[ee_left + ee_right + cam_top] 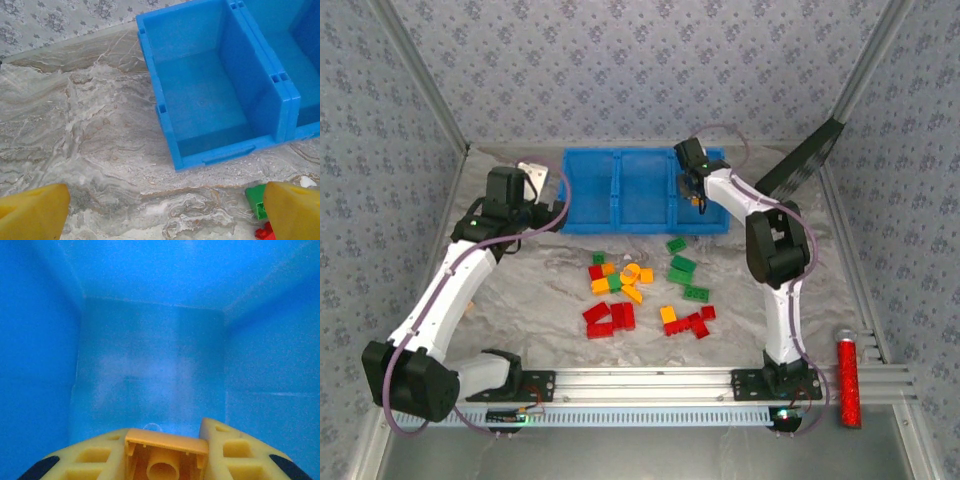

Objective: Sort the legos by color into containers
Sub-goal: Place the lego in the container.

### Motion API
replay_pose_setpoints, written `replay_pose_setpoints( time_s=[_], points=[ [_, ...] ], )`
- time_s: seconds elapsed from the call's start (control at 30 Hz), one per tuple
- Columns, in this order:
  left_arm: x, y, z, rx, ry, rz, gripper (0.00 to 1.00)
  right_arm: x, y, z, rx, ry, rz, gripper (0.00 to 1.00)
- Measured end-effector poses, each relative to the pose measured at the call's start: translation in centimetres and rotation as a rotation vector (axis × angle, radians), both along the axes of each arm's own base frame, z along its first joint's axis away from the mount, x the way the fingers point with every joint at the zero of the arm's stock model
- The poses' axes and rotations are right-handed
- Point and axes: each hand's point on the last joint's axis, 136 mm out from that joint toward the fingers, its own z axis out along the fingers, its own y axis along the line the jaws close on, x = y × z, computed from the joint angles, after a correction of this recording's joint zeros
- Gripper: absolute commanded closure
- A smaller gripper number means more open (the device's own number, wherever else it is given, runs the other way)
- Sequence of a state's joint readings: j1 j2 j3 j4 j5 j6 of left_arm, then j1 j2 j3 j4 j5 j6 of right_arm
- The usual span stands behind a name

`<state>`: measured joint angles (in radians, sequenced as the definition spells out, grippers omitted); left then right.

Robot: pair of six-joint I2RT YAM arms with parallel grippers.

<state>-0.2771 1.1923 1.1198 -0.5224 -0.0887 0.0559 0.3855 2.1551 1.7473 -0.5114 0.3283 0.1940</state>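
The blue tray with three compartments lies at the back of the table. My right gripper hangs over its right compartment, shut on a yellow-orange lego with its hollow underside toward the camera; the bare compartment floor lies below. My left gripper hovers open beside the tray's left end, its fingers wide apart over bare table, facing the left compartment. Loose legos lie mid-table: red, green, yellow-orange. A green lego sits by the left gripper's right finger.
A long red studded cylinder rests on the front rail at the right. A black flat panel leans at the back right corner. Patterned walls enclose the table on three sides, and a metal rail runs along the front.
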Motion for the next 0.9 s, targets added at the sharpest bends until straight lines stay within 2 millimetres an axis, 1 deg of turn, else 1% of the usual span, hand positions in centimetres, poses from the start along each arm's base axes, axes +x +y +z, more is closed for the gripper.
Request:
replay_pose_setpoints(
  time_s=[0.13,0.2,0.3,0.53,0.67,0.7,0.77,0.83,0.9],
  points=[
    [0.1,-0.2,-0.1,-0.001,0.012,-0.006,0.01,-0.6,0.1,-1.7,-0.007,0.054,0.013,0.63],
    [0.1,-0.2,-0.1,-0.003,0.015,-0.009,0.01,-0.9,0.1,-2.2,-0.008,0.075,0.017,0.62],
    [0.0,-0.4,-0.1,0.001,0.028,-0.013,0.01,-1.1,0.1,-2.6,-0.004,0.089,0.020,0.59],
    [0.1,-0.6,0.8,0.025,0.020,-0.016,0.01,-1.5,-0.6,-3.1,0.015,0.130,0.029,0.44],
    [-0.1,-0.3,1.0,0.059,0.022,-0.004,0.01,-1.8,-1.0,-3.1,0.026,0.155,0.031,0.43],
    [-0.1,-0.1,1.1,0.068,0.023,-0.002,0.01,-1.9,-1.1,-2.9,0.031,0.157,0.033,0.43],
    [-0.1,0.1,1.4,0.082,0.018,0.004,0.01,-2.1,-1.1,-1.8,0.043,0.151,0.042,0.43],
    [-0.2,0.3,1.9,0.086,0.005,0.010,0.01,-2.4,-0.9,0.3,0.064,0.126,0.064,0.39],
    [-0.2,0.4,2.6,0.083,-0.013,0.013,0.01,-3.0,-0.4,3.2,0.090,0.081,0.098,0.35]
  ],
)
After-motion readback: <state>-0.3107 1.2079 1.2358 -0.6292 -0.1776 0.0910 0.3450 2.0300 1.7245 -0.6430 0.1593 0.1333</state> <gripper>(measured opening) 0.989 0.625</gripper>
